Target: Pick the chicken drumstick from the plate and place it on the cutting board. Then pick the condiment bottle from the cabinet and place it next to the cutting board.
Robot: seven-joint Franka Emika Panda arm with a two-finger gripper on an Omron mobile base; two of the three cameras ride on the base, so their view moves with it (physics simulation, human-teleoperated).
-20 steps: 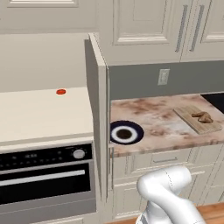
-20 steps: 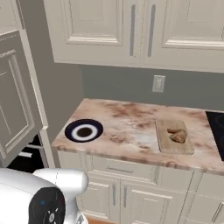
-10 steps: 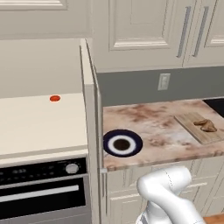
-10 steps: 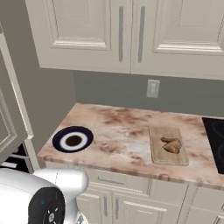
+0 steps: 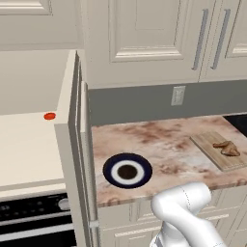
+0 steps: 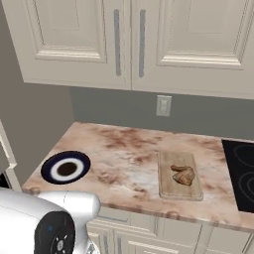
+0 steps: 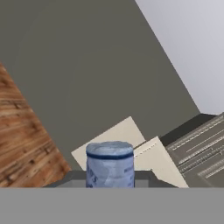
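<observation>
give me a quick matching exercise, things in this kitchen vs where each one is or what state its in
Things:
1. chicken drumstick
2. plate
3. condiment bottle
4. red disc

Places or states:
A. held in the shut gripper, cap showing
B. on the cream shelf left of the open door
C. lying on the cutting board
D. bare, at the counter's near left

Pairs: 1-C, 2-D, 3-A, 4-B

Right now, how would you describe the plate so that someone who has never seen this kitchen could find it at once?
Start at the pink-brown marbled countertop below the cream wall cupboards. The plate lies near the counter's front edge at the end next to the open cabinet door, well apart from the cutting board. It is the round dish with a dark navy rim, a white ring and a brown centre, with nothing on it.
</observation>
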